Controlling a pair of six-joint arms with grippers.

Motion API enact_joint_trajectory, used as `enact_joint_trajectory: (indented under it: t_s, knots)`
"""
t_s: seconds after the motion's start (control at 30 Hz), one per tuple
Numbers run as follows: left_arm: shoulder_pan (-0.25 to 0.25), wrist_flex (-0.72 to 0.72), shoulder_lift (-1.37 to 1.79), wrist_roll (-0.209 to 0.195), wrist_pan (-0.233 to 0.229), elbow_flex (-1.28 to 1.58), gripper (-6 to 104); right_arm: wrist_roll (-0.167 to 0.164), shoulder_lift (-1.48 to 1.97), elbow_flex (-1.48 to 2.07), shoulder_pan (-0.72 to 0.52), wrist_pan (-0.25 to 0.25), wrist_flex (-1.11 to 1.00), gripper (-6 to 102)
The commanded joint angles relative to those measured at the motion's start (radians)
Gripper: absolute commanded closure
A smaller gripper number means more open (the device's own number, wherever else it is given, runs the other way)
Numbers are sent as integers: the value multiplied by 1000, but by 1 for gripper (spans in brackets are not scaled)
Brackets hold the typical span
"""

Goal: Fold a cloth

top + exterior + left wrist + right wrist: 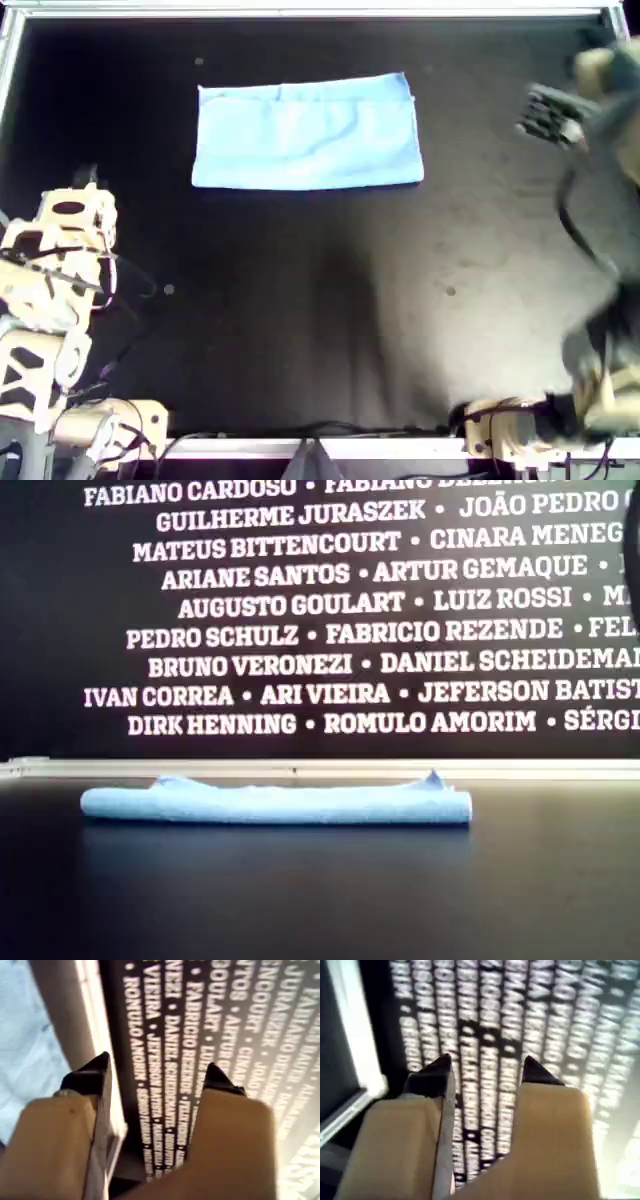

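Observation:
The light blue cloth (pixel 308 132) lies flat as a wide rectangle on the black table, towards the far side. In the exterior view it (pixel 275 803) looks doubled over, with a rounded fold along its near edge. My first gripper (pixel 157 1065) is open and empty in the air, with the cloth (pixel 25 1045) off to one side of it. My second gripper (pixel 487 1062) is open and empty, facing the lettered wall. The wrist views do not show which arm is which.
One tan arm (pixel 60 250) is at the overhead view's left and another, blurred (pixel 600 90), at its upper right. A white rail (pixel 300 12) edges the table's far side. A dark wall with white names (pixel 350 600) stands behind it.

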Motion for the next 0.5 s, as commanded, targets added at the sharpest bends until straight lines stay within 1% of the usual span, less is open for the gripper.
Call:
enact_joint_trajectory:
  t_s: [0.0,0.17,0.27,0.33,0.47]
  knots:
    - [11,2,38,-3,-6,-3,33,11,295,201,6,-2,2,39]
    - [6,11,41,-5,-6,34,33,17,719,818,3,-2,-20,39]
    - [6,74,43,-5,-5,61,33,2,877,1193,2,0,-81,39]
    - [6,94,41,-5,6,81,33,2,939,1428,0,0,-230,39]
    - [6,94,38,-5,11,115,33,-2,991,1825,-18,0,-696,39]
